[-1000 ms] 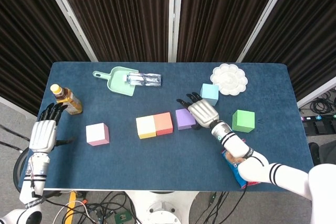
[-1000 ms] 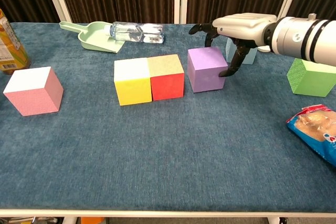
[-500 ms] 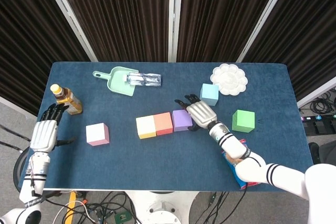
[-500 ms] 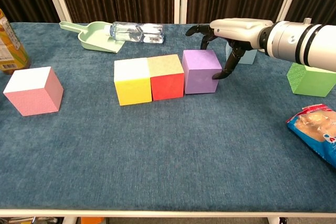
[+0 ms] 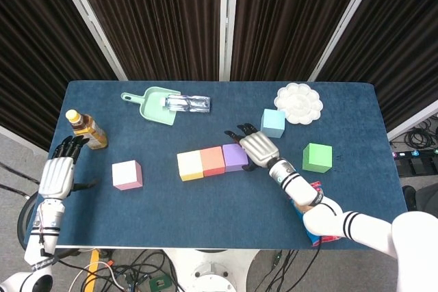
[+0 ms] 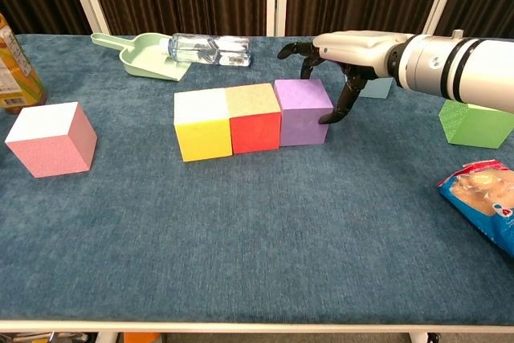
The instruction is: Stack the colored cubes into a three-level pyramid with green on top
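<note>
purple cube point(image 6: 301, 110) slid left, now touching red cube point(image 6: 255, 118) | right hand point(image 6: 341, 58) fingers spread, pressing its side | I nudge flush, straight, gently

Our right arm reaches in from the lower right toward the middle of the desk point(image 5: 205, 203), its white forearm ringed with dark bands near the wrist. Our right hand point(image 5: 253, 147) is held palm down, its dark fingers point(image 6: 347, 95) curled downward and apart, one fingertip against the side of the purple cube point(image 6: 302, 111). Our left hand point(image 5: 57, 172) sits at the far left edge of the desk, back facing up, fingers extended and slightly spread, holding nothing; the left forearm trails down below it.
</note>
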You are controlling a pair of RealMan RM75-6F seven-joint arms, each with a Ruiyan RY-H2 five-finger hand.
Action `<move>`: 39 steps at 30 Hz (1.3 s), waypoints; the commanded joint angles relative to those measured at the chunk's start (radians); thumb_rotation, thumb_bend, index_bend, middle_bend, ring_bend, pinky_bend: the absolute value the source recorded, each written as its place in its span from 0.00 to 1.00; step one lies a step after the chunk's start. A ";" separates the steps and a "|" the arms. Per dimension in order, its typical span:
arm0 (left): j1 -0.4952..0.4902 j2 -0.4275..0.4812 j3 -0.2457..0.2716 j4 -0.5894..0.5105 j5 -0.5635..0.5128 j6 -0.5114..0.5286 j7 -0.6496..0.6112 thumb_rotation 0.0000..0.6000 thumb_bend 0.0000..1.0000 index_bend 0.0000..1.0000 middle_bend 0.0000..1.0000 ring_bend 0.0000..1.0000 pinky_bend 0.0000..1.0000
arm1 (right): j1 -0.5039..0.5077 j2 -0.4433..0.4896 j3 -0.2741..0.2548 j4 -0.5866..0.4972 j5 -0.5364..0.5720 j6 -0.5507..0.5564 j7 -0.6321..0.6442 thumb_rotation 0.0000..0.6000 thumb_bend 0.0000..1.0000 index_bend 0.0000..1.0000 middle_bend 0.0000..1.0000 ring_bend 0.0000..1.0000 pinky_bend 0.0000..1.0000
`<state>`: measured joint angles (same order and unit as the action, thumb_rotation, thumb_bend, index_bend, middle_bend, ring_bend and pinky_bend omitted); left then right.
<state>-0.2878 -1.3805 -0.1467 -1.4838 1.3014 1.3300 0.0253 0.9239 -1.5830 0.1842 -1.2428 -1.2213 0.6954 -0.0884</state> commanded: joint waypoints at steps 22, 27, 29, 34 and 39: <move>0.003 -0.008 0.002 0.012 0.002 -0.011 -0.008 1.00 0.00 0.14 0.08 0.02 0.14 | 0.012 -0.012 -0.009 0.005 -0.002 -0.007 0.008 1.00 0.31 0.00 0.50 0.03 0.00; 0.005 -0.007 0.002 0.014 0.002 -0.013 -0.019 1.00 0.00 0.14 0.08 0.02 0.14 | 0.018 -0.014 -0.005 0.004 0.003 -0.012 0.013 1.00 0.31 0.00 0.50 0.04 0.00; 0.005 -0.007 0.001 0.015 0.002 -0.013 -0.023 1.00 0.00 0.14 0.08 0.02 0.14 | 0.019 -0.015 -0.004 0.003 0.004 -0.013 0.015 1.00 0.31 0.00 0.50 0.03 0.00; 0.007 -0.007 0.001 0.019 0.002 -0.016 -0.032 1.00 0.00 0.14 0.08 0.02 0.14 | 0.020 -0.017 -0.003 0.007 0.009 -0.014 0.020 1.00 0.31 0.00 0.50 0.03 0.00; 0.005 -0.006 0.000 0.020 0.002 -0.020 -0.033 1.00 0.00 0.14 0.08 0.02 0.14 | 0.015 -0.017 -0.001 0.010 0.008 -0.008 0.038 1.00 0.31 0.00 0.50 0.03 0.00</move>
<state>-0.2825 -1.3868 -0.1463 -1.4642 1.3032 1.3095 -0.0082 0.9402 -1.6002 0.1828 -1.2334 -1.2129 0.6865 -0.0541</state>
